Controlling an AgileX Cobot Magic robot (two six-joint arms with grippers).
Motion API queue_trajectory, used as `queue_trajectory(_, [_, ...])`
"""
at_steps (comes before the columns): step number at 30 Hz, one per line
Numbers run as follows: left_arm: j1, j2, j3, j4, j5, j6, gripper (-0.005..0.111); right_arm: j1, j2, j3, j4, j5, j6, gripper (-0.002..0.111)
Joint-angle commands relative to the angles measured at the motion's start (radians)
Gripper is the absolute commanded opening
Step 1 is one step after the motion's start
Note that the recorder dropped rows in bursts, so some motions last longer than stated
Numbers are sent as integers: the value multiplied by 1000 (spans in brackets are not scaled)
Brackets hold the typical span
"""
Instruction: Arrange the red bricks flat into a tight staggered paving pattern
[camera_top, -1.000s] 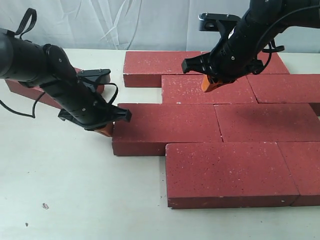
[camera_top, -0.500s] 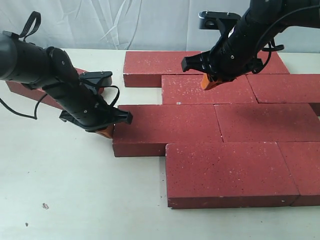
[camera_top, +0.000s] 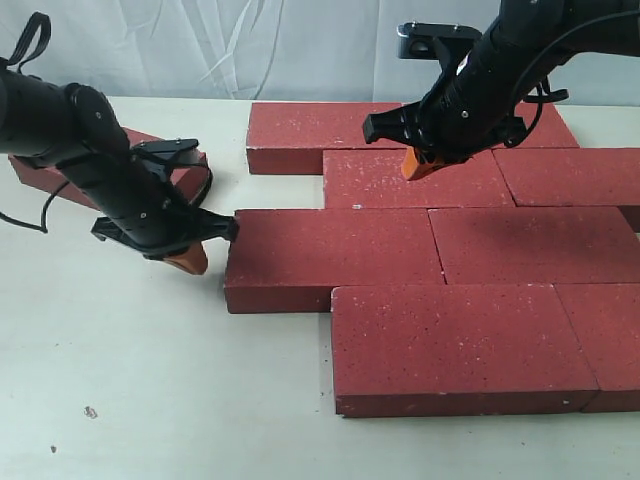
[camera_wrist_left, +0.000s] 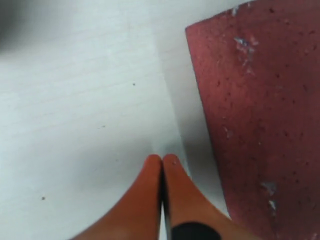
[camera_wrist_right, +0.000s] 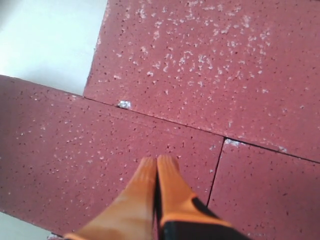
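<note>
A white counter (camera_top: 150, 400) carries the red bricks (camera_top: 450, 240), dark-red rectangular paving slabs with a grainy, white-flecked surface. Most of them lie flat in four offset rows on the right side of the exterior view. The seams I can see look tight.

One more dark-red brick (camera_top: 35, 178) lies apart at the far left, angled and partly hidden behind my left arm. It is not yet part of the paving.

The leftmost brick of the third row (camera_top: 330, 255) sticks out past its neighbours. My left pincer (camera_top: 188, 260) sits low just beside its end face, the orange tips pressed together and gripping nothing. The left wrist view shows the tips (camera_wrist_left: 161, 165) near the brick's edge (camera_wrist_left: 260, 125), with a strip of bare counter between.

My right pincer (camera_top: 420, 165) is likewise pinched shut and empty, over a second-row brick near a seam (camera_wrist_right: 220, 155). It does not touch the brick.

My main worry is a push from the left that lands off-centre. That would turn the brick rather than slide it, and open a wedge-shaped seam. The narrow tips could also ride up over the rough edge and skid. If the right tip drags sideways, it may shift a laid brick. My left arm's loose cable could catch the stray brick.
</note>
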Motion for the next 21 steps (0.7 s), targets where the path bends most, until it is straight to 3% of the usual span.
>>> queue_trajectory(1, [21,-48,-4,29,6,-1,0,-5,-7,4,-10,0,-3,-1])
queue_trajectory(10, [115,-150,-7,61,-11,1,0,-5,-7,4,-12,0,-3,-1])
queue_trajectory(21, [207,-167,-150,171,78,2,0,-5,-5,4,-12,-2,-3,-1])
